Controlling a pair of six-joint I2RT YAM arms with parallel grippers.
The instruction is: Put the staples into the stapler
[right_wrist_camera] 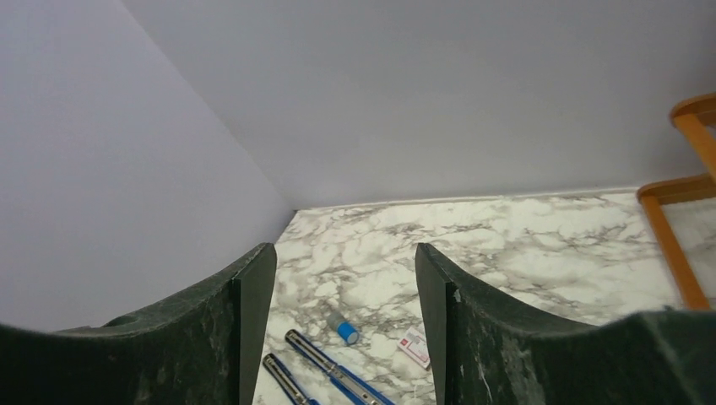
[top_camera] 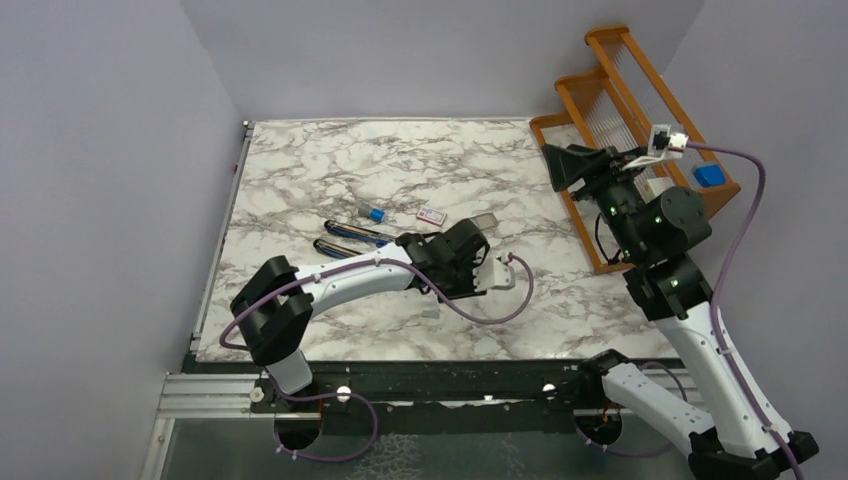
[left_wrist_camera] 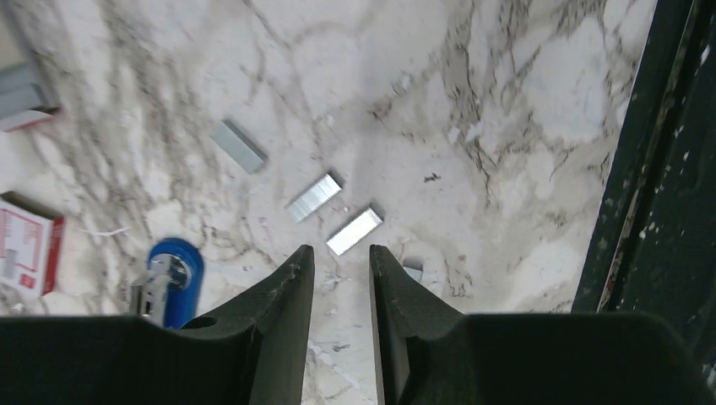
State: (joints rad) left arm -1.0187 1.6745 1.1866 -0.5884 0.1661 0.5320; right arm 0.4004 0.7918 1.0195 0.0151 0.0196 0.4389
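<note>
Currently the left gripper point(left_wrist_camera: 340, 253) is hovering just short of the loose staples point(left_wrist_camera: 355, 231) lying on the marble surface point(left_wrist_camera: 523, 101), with its fingers narrowly parted and pinching nothing. Judgement: it should be straddling the nearest strip across its short width, descending squarely and closing gently to avoid crumbling it. The stapler point(top_camera: 352, 233) is lying near the arm. A dark edge point(left_wrist_camera: 642, 211) is running close on one side, with open room lying ahead. The right gripper point(right_wrist_camera: 344, 253) is hanging raised, spread wide and empty.

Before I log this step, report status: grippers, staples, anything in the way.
Left gripper open, empty, loose staple strips just ahead of its tips. Right gripper open, empty, raised. Blue stapler beside left gripper, not between.
</note>
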